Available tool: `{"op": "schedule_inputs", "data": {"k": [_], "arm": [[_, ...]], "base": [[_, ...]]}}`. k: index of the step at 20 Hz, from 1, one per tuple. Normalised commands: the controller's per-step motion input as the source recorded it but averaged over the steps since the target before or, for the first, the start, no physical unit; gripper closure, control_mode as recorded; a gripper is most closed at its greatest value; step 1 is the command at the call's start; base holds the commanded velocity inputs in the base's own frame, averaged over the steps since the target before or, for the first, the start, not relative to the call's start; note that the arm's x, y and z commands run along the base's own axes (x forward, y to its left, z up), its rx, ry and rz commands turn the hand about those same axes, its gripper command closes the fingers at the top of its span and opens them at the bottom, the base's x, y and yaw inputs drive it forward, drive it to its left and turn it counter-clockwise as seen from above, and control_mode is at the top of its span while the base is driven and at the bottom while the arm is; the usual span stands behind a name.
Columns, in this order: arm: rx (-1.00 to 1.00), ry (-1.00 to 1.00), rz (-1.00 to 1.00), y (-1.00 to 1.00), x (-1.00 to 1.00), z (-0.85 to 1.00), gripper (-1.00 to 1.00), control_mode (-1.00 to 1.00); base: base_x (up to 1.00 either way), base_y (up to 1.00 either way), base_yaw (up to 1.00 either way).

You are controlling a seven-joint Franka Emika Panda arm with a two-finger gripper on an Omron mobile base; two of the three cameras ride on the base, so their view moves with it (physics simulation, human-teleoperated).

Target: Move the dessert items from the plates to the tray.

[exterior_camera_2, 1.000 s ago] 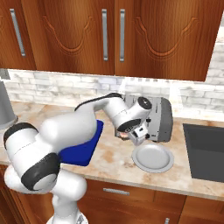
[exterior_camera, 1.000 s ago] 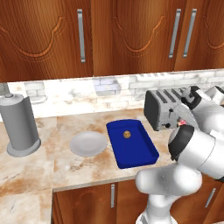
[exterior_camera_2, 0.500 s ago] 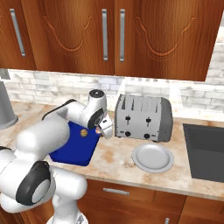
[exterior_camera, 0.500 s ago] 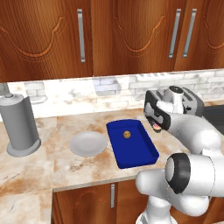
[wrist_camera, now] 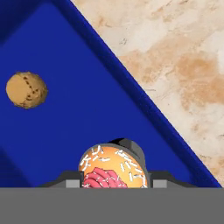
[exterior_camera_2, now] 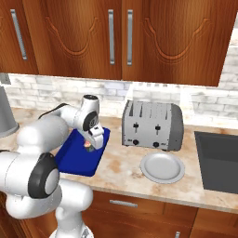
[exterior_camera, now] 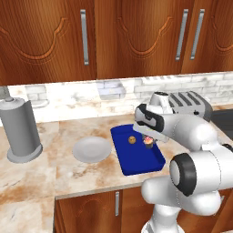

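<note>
The cupcake, pink-frosted with white sprinkles and a dark wrapper, sits between my fingers, and my gripper is shut on it over the blue tray. From the left base view the gripper holds the cupcake low above the tray's right half. I cannot tell whether it touches the tray floor. The round tan pastry lies in the tray a short way off, also visible from the base. One grey plate lies left of the tray, the other plate in front of the toaster.
A silver toaster stands right of the tray against the back wall. A grey paper-towel cylinder stands at the far left. The dark sink lies at the right end. Marble counter borders the tray's rim.
The arm has swung left from the plate by the toaster to above the tray, carrying the cupcake. The pastry and both plates have stayed put.
</note>
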Motion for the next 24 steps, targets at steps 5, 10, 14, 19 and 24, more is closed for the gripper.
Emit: {"op": "schedule_inputs", "data": {"k": [5,10,14,19,24], "arm": [[0.03,0.00,0.00,0.01,0.00,-0.18,1.00,-1.00],[0.14,-0.01,0.00,0.05,0.00,-0.49,1.00,-1.00],[0.04,0.00,0.00,0.32,0.01,-0.22,1.00,-1.00],[0.00,-0.11,-0.06,0.45,0.32,-0.11,-1.00,-1.00],[0.00,-0.01,-0.01,0.07,0.06,-0.03,-1.00,-1.00]], "base": [[0.00,0.00,0.00],[0.00,0.00,0.00],[0.00,0.00,0.00],[0.00,0.00,0.00],[0.00,0.00,0.00]]}}
